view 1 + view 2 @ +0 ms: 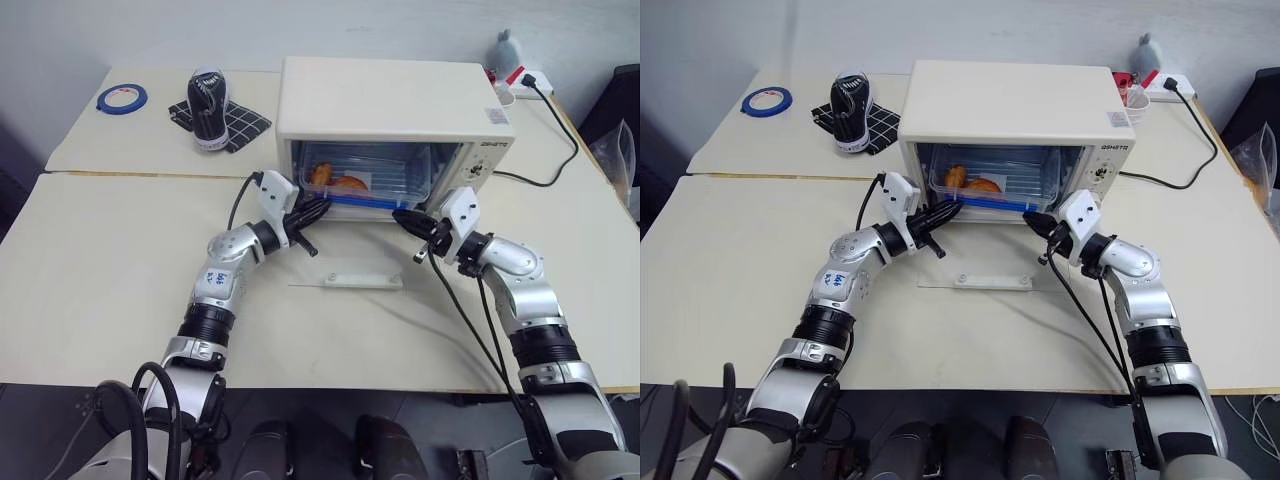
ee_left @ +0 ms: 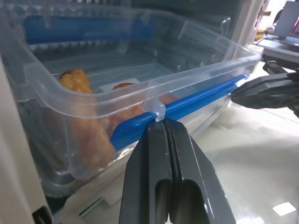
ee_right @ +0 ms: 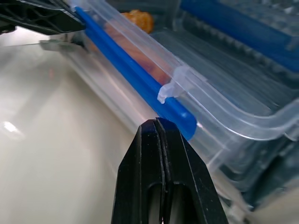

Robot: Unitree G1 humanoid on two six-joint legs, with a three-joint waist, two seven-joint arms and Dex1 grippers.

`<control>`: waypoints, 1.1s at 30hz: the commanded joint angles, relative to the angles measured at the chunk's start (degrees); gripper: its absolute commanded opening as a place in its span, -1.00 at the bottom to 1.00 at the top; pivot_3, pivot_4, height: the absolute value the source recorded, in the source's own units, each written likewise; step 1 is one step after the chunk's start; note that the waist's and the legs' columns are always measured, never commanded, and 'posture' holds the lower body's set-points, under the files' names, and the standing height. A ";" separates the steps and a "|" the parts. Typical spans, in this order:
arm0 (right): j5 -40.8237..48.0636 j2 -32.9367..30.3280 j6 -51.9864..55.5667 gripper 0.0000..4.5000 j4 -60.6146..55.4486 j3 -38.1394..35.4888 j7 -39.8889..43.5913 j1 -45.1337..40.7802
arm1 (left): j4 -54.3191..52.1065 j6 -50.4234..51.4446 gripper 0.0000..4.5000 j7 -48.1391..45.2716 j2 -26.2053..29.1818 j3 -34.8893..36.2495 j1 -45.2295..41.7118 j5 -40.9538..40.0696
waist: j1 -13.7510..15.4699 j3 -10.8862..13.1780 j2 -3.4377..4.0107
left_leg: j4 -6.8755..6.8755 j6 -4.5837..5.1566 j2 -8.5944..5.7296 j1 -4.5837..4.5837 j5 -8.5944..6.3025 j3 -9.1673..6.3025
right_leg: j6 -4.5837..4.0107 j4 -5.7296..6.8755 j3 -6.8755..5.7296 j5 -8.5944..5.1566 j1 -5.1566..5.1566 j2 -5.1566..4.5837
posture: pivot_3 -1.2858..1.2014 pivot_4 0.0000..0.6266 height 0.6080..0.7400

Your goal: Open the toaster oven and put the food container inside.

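Counted one toaster oven (image 1: 395, 105), cream-white, at the far side of the table (image 1: 120, 290), door dropped flat onto the tabletop with its bar handle (image 1: 363, 281) nearest the robot. Counted one food container (image 1: 375, 175), clear with blue clip strips, sitting inside the oven cavity, near edge at the opening; two orange food pieces (image 2: 77, 81) seen inside. Found two grippers: left gripper (image 1: 318, 208) with fingers pressed together, tip against the near blue strip (image 2: 187, 105) at its left end; right gripper (image 1: 400, 215) likewise closed, tip at the strip's right end, pinching nothing. Elsewhere noted one blue tape roll (image 1: 121, 97), one black bottle-like object (image 1: 208, 105) on one checked cloth (image 1: 245, 125), one power strip (image 1: 520, 85) with a black cord. Lettering on the oven's control panel (image 1: 490, 145) too small to read.
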 commanded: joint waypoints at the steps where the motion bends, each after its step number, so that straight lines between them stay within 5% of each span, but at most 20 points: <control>1: 2.64 -2.83 0.22 -1.00 -4.95 -2.51 4.33 2.35 | -9.03 3.89 -0.99 -4.72 3.83 1.28 2.83 -3.12 | -0.42 0.00 0.00 | 0.02 0.00 0.00 -0.04 0.00 -0.01 | 0.00 0.00 -0.05 0.00 0.00 0.00 | 0.03 -0.52 1.00; 4: 7.47 -4.33 3.67 -1.00 -12.25 -4.58 7.65 7.02 | -16.61 8.95 -0.99 -8.78 8.70 2.10 7.40 -5.80 | -0.63 0.00 0.00 | -0.02 -0.01 0.04 -0.04 0.00 -0.12 | 0.00 -0.01 -0.18 0.00 0.00 0.00 | 0.03 -0.52 1.00; 8: 15.45 -8.59 8.30 -1.00 -24.80 -9.90 12.57 17.45 | -24.94 11.07 -0.62 -16.79 17.17 7.58 14.30 -12.03 | -0.53 0.02 0.04 | -0.02 -0.01 0.13 -0.02 0.00 -0.25 | 0.00 0.01 -0.16 0.00 -0.01 -0.01 | 0.03 -0.52 1.00; 14: 15.11 -16.92 3.93 -1.00 -22.08 -17.23 21.74 31.53 | -27.60 11.83 0.22 -29.17 30.79 14.51 24.08 -17.20 | -0.19 0.02 0.05 | 0.00 0.00 0.10 0.08 -0.01 -0.24 | -0.01 -0.04 -0.11 0.00 0.11 -0.04 | 0.03 -0.52 1.00; 19: 10.25 -17.04 -3.07 -1.00 -8.55 -15.58 24.04 28.77 | -31.68 14.07 0.94 -30.84 33.84 17.01 28.56 -19.93 | -0.50 0.03 0.05 | 0.01 0.04 0.10 0.16 -0.03 -0.19 | -0.01 0.00 0.02 0.02 0.13 -0.07 | 0.03 -0.52 1.00; 27: 6.34 -8.42 -10.80 -1.00 9.50 -9.50 26.52 14.28 | -37.70 19.58 1.00 -27.62 32.69 17.12 30.17 -24.20 | -1.11 0.10 0.18 | -0.02 -0.05 0.17 0.22 0.01 -0.14 | -0.03 0.08 0.04 0.01 0.09 -0.01 | 0.03 -0.52 1.00; 33: 9.49 -4.42 -11.03 -1.00 6.83 -10.82 26.42 12.25 | -40.82 20.42 1.00 -22.16 30.86 20.46 30.81 -25.81 | -0.68 0.12 0.21 | -0.01 -0.05 0.16 0.20 0.01 -0.19 | -0.03 0.05 0.04 0.01 0.10 -0.03 | 0.03 -0.52 1.00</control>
